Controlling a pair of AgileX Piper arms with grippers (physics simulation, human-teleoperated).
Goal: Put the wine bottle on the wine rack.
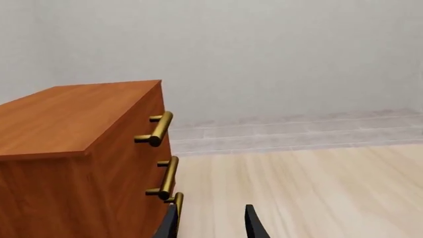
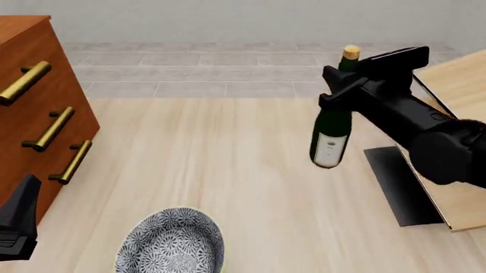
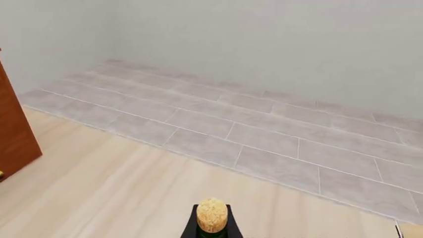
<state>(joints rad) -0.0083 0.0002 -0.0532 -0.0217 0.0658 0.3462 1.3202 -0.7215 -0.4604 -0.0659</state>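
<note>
The dark green wine bottle [image 2: 332, 133] with its tan cork [image 2: 350, 53] hangs almost upright over the table, white label low on its body. My right gripper [image 2: 343, 85] is shut on its neck just under the cork. In the right wrist view the cork [image 3: 211, 214] shows between the right gripper's [image 3: 211, 227] black fingers. Just right of the bottle stands the wine rack [image 2: 456, 79], light-wood panels on a flat black base [image 2: 399, 185]. My left gripper [image 1: 211, 224] is open and holds nothing, close beside the drawer cabinet; in the front view the left gripper [image 2: 21, 213] sits at the lower left.
A reddish-brown drawer cabinet [image 2: 38, 114] with brass handles [image 1: 158, 130] fills the left side, close to the left gripper. A patterned grey bowl [image 2: 173, 242] rests at the table's front edge. Grey tiled floor [image 3: 264, 129] lies beyond the table.
</note>
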